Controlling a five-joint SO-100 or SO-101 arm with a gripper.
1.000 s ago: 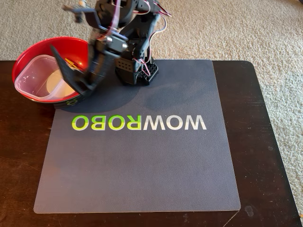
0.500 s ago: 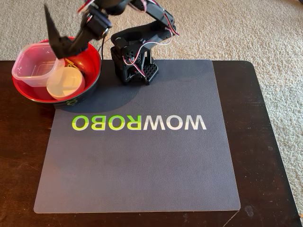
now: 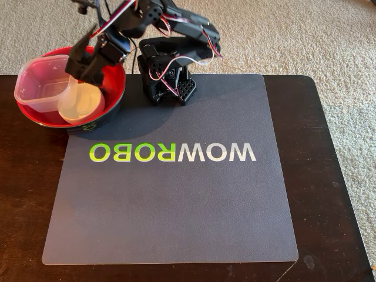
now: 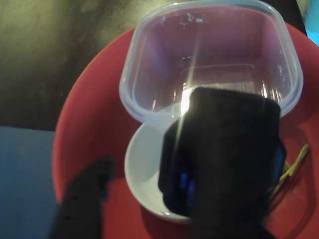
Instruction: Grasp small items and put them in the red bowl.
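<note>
Dropped lower over the red bowl point(image 3: 111, 97) since half a second earlier, jaws point(image 3: 81, 61) no longer raised high above the clear tub point(image 3: 41, 82). Nearest, found the grey mat point(image 3: 176, 205) on the bench point(image 3: 335, 176) bare. Farther back, saw tub and white dish point(image 4: 142, 164) resting inside the bowl, yellow clip point(image 4: 294, 162) beside them. Could not tell how far the jaws stood apart, nor anything held. Judged the drop-off done; next called for pulling clear.

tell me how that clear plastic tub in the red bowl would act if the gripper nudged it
The clear plastic tub looks thin-walled and empty, so probably light and a bit flexible. It sits tilted against the red bowl wall, beside the small white dish, so a nudge would likely slide or rock it.
</note>
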